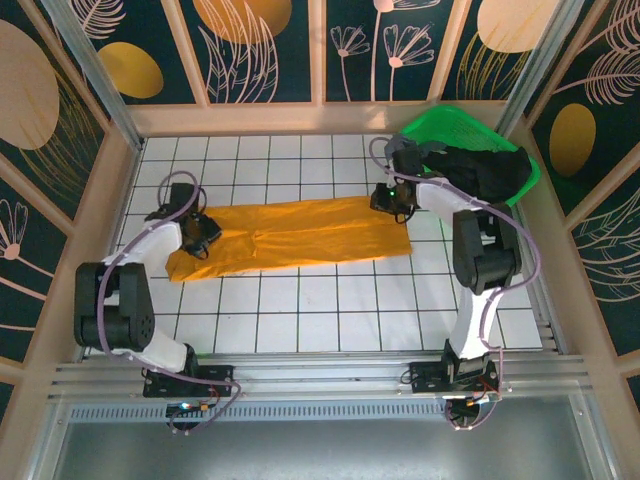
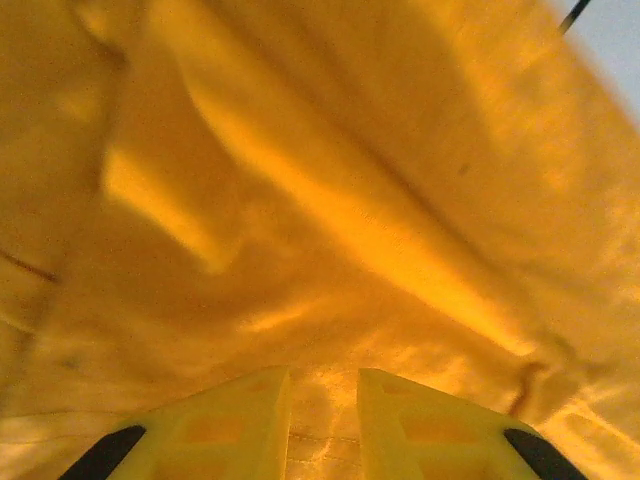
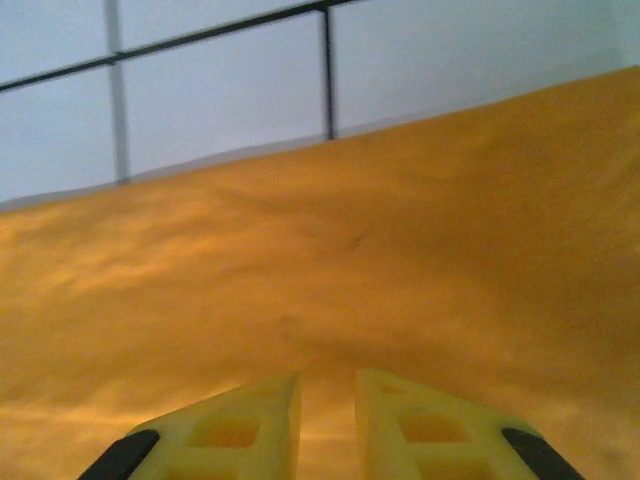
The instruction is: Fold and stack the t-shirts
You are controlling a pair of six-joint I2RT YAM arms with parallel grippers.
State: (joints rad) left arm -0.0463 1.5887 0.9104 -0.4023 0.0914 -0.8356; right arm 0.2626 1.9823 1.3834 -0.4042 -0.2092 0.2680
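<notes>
On the bench (image 1: 300,320), orange t-shirt (image 1: 300,235) half-folded, black t-shirt (image 1: 490,170) waiting; my left tool (image 1: 200,237) and right tool (image 1: 392,205) narrow, hold unclear.

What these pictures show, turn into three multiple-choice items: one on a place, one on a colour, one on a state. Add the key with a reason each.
1. Where on the table does the green basket sit? A near left corner; B far right corner; C centre.
2. What colour is the garment in the basket? A white; B red; C black.
3. How does the orange t-shirt lie? A flat in a long band; B balled up; C draped over the basket.
Key: B, the basket stands in the far right corner by the walls; C, black cloth lies in it; A, the shirt stretches flat across the tiles.
</notes>
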